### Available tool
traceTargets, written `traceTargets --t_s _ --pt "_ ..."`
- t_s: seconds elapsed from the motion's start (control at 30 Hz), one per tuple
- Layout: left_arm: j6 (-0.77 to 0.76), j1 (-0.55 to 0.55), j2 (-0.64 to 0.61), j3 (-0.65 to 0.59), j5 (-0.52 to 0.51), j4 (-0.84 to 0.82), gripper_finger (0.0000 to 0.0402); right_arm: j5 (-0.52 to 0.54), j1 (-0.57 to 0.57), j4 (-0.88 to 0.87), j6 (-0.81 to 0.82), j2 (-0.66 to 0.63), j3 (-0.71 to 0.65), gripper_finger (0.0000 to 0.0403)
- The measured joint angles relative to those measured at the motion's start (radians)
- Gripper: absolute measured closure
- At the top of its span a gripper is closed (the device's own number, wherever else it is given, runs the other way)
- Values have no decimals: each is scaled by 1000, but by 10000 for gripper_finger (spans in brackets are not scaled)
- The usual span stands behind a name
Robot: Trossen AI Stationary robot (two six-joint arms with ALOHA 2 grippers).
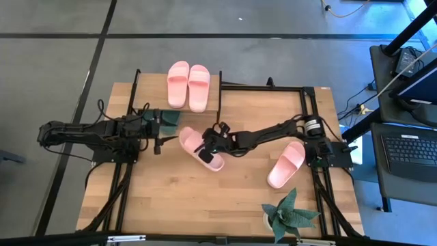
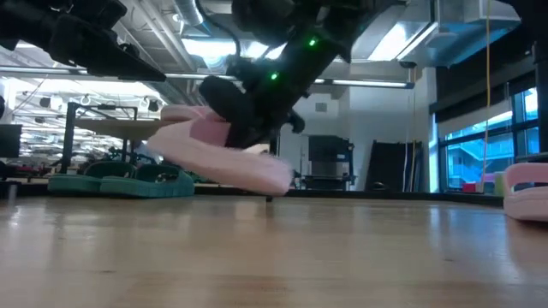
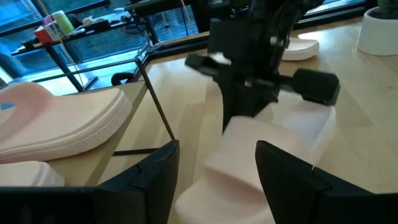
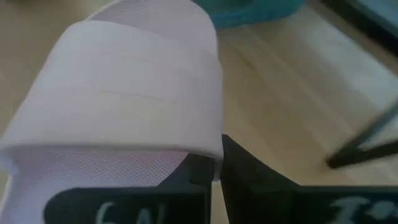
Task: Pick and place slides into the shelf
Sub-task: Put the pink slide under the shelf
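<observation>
A pink slide (image 1: 201, 148) hangs tilted low over the table's middle, with my right gripper (image 1: 210, 142) shut on it. My left gripper (image 3: 217, 177) stands open just to its left, beside the shelf (image 1: 150, 92), with nothing between its fingers. A pair of pink slides (image 1: 188, 85) lies on the shelf's plank top. Dark green slides (image 2: 128, 181) rest on the table under the shelf. Another pink slide (image 1: 287, 164) lies flat on the table at the right. My right gripper pinches the slide's strap at its side edge (image 4: 202, 158) between its two shut fingers (image 4: 249, 177). The fingers come slanting down from the table's right. The slide hangs tilted, its lower end (image 2: 276, 180) just above the tabletop; whether it touches, I cannot tell.
A potted plant (image 1: 290, 215) stands at the near right edge. Thin black frame bars (image 1: 300, 89) run along the table's far right part. The shelf's black leg (image 3: 155, 106) stands close to my right gripper. Bare wood lies in front of the held slide.
</observation>
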Motion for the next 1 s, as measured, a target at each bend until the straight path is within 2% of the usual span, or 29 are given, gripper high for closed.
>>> traceTargets --t_s 0.4,0.63,0.87,1.0 --pt "0 0 0 0 0 -6 198 -7 -14 28 58 45 0 385" --pt "-1 0 0 0 0 -8 198 -7 -13 22 54 45 0 323" --pt "-1 0 0 0 0 -8 198 -11 -13 21 53 44 0 292" --pt "-4 0 0 0 0 -8 198 -61 -17 21 51 43 0 268"
